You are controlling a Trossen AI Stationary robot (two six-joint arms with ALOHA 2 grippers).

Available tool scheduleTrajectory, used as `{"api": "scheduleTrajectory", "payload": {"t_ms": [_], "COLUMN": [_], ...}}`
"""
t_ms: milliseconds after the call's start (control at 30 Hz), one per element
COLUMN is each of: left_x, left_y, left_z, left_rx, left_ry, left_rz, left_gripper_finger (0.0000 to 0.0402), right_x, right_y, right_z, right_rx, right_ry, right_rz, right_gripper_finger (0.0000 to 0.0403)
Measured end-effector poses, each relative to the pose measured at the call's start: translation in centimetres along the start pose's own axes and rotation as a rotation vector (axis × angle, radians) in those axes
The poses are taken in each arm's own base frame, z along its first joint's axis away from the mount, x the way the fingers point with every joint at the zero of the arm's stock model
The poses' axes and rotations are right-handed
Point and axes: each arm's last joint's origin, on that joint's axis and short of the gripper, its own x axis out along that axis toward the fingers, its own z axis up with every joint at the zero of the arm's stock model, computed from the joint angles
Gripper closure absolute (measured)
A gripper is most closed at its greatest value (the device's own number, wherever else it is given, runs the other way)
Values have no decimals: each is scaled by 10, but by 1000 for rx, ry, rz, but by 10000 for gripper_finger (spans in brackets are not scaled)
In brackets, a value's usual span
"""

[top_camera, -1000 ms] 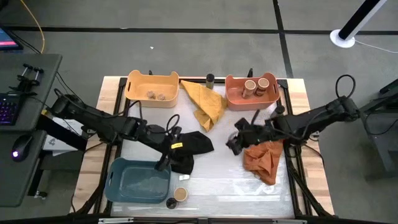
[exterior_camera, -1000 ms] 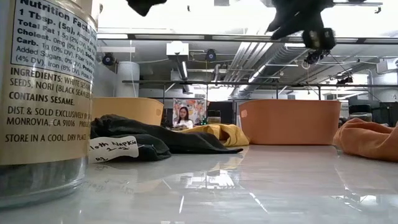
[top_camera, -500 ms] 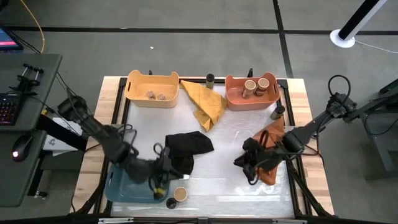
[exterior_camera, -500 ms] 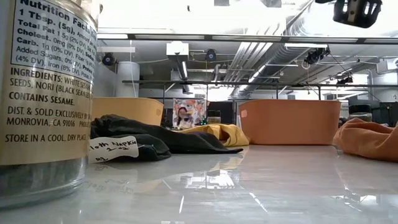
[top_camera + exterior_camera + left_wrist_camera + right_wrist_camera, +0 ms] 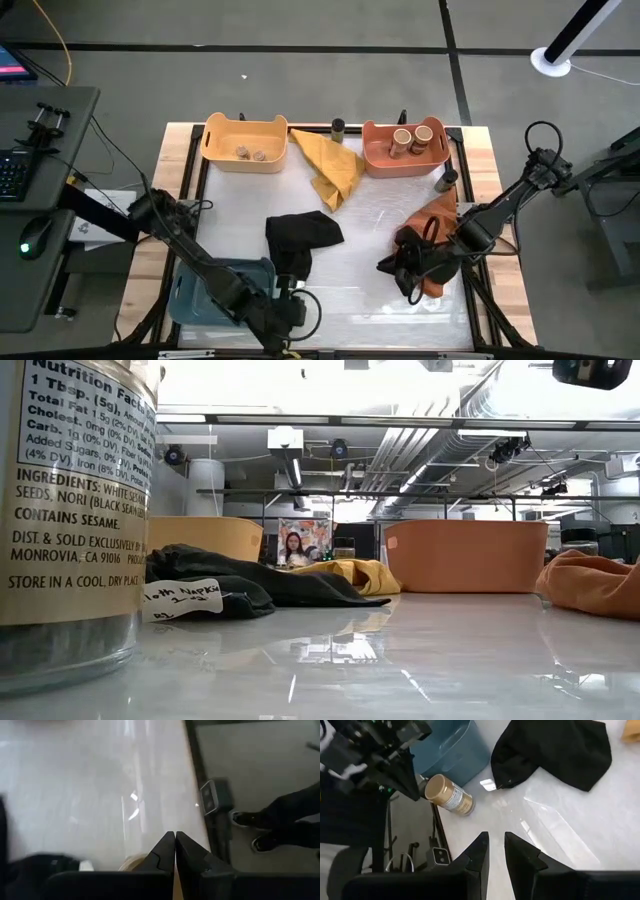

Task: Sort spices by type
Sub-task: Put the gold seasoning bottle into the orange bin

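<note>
**jar at the near table edge: rigid, slick, wants a side grip on the body**

nearest first: the tan-lidded jar [image 5: 448, 794] sits at the near edge of the table [image 5: 370, 290], just beside the blue bin [image 5: 215, 290]. in the high view the left gripper [image 5: 175, 851] is right over it and hides it. you're dealing with a hard, smooth cylinder with a glossy label, so expect it to be slippery and light; glass or plastic, can't tell. take it across the body, mid-height, not by the lid. right wrist view shows the lid face and the body running off behind it, so its long axis looks tilted or lying, lid toward that camera; standing vs tipped i can't settle from these.

left jaws: closed tip to tip, holding nothing.

right gripper [image 5: 496, 851] hangs over the near-right table by the orange cloth [image 5: 432, 235], jaws a narrow gap apart, empty.

mid table: black cloth [image 5: 300, 238].

far side: brown pieces [image 5: 250, 153] in the yellow bin [image 5: 245, 142], two tan-lidded jars [image 5: 412, 138] in the salmon bin [image 5: 400, 160], dark-lidded jars [image 5: 338, 127] upright on the table.
</note>
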Motion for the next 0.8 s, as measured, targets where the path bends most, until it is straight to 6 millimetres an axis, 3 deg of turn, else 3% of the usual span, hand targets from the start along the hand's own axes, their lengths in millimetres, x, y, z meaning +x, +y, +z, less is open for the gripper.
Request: {"api": "scheduleTrajectory", "payload": {"t_ms": [367,800], "left_x": [-4,-3], "left_y": [8,14], "left_z": [-11,-10], "left_rx": [-11,-44], "left_ry": [157,189], "left_rz": [9,2], "left_gripper_finger": [401,401], "right_x": [-2,-2], "right_y": [1,-1], "right_z": [-3,-4], "right_rx": [17,-50], "right_ry": [-13,-12], "right_rz": [-10,-25], "right_gripper_finger": [347,347]}}
